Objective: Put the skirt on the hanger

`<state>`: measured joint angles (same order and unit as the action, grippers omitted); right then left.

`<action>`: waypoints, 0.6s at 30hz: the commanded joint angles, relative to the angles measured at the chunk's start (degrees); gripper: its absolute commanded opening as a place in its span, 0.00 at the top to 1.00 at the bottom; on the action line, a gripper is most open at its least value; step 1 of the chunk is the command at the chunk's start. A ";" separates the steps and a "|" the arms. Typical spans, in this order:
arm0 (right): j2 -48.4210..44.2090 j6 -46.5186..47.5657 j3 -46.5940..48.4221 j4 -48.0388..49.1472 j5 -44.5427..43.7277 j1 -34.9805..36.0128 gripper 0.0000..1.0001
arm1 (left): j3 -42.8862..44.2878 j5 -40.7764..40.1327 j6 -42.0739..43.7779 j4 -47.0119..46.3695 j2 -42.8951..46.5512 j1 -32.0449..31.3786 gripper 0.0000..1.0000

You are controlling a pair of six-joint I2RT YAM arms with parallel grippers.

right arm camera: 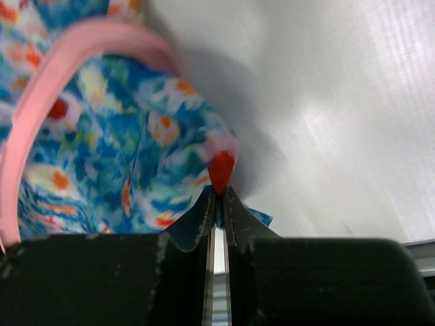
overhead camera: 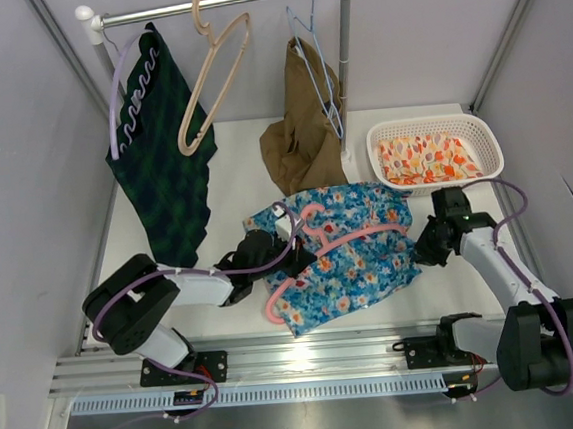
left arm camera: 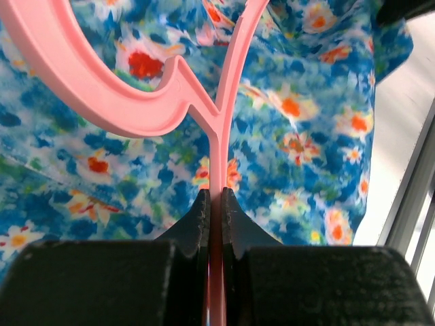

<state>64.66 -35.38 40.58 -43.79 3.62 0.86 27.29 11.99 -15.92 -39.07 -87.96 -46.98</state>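
The white counter [overhead camera: 236, 154] carries everything. Along its far edge stands a clothes rail [overhead camera: 218, 0], from which hang a dark green checked garment [overhead camera: 161, 155], an empty beige hanger [overhead camera: 210, 81] and a brown garment [overhead camera: 305, 138]. At the far right corner sits a white basket [overhead camera: 491, 146] holding an orange patterned cloth [overhead camera: 427, 159].

The blue floral skirt [overhead camera: 361, 258] lies rumpled on the counter near the front edge, about midway along it and between the two arms. It is not yet hung. The pink hanger [overhead camera: 319, 242] lies across it, hook toward the rail. Whether its right end sits inside the fabric or only on top, I cannot tell.

The left arm [overhead camera: 172, 285] reaches in from the front left. Its jaws are pressed together on a thin bar of the pink hanger [left arm camera: 224, 102], seen over the skirt [left arm camera: 306, 136] in the left wrist view. This grip probably pins the hanger so it cannot slide.

The right arm [overhead camera: 490, 247] comes in from the front right. Its jaws pinch a small fold at the edge of the skirt [right arm camera: 102, 149], beside the curve of the hanger [right arm camera: 41, 88]. That hold looks meant to draw the cloth over the hanger's end while the other arm braces it.
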 commanded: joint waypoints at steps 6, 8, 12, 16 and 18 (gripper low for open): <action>-1.02 -6.98 -2.16 1.60 -6.78 10.30 0.93 | 4.96 -5.92 3.27 0.92 -2.65 1.01 1.00; -3.57 -7.43 -2.96 1.25 -6.96 9.51 0.92 | 5.41 -6.98 3.53 1.80 -2.83 1.19 1.00; -4.99 -7.25 -2.88 0.73 -6.43 8.36 0.81 | 5.32 -7.07 3.53 1.80 -2.22 2.42 1.00; -5.08 -6.64 -2.43 0.55 -6.52 7.93 0.71 | 5.67 -5.49 3.71 2.33 -1.07 3.65 1.00; -4.98 -6.46 -2.34 0.37 -6.61 8.01 0.62 | 5.93 -0.93 4.06 1.63 -0.98 4.00 1.00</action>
<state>60.31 -41.91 37.17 -43.03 -2.11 9.08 31.40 9.96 -14.85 -37.08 -90.30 -44.42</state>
